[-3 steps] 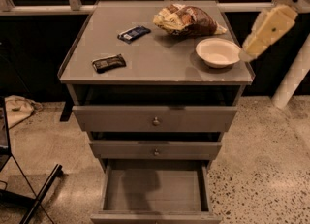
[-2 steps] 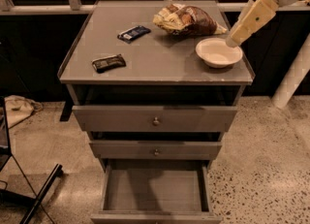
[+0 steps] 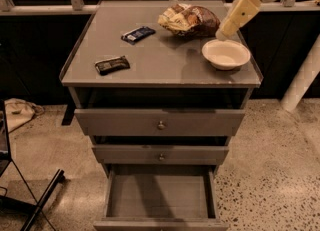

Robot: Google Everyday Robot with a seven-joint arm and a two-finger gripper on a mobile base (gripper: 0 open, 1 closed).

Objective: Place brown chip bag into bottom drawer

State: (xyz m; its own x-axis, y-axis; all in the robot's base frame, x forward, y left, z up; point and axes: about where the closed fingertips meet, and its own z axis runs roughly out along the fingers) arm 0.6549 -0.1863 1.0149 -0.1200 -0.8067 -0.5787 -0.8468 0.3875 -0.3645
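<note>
One crinkled brown bag (image 3: 192, 20) beside gripper (image 3: 221, 33)

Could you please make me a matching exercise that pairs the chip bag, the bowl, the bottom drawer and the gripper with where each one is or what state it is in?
Things:
1. brown chip bag
2. white bowl
3. bottom drawer
4. gripper

Places or states:
A. pulled open, down by the floor
B. in the air over the far rim of the bowl, just right of the bag
C. lying at the back of the cabinet top
D. standing upright near the right edge of the cabinet top

Pairs: 1-C, 2-D, 3-A, 4-B
</note>
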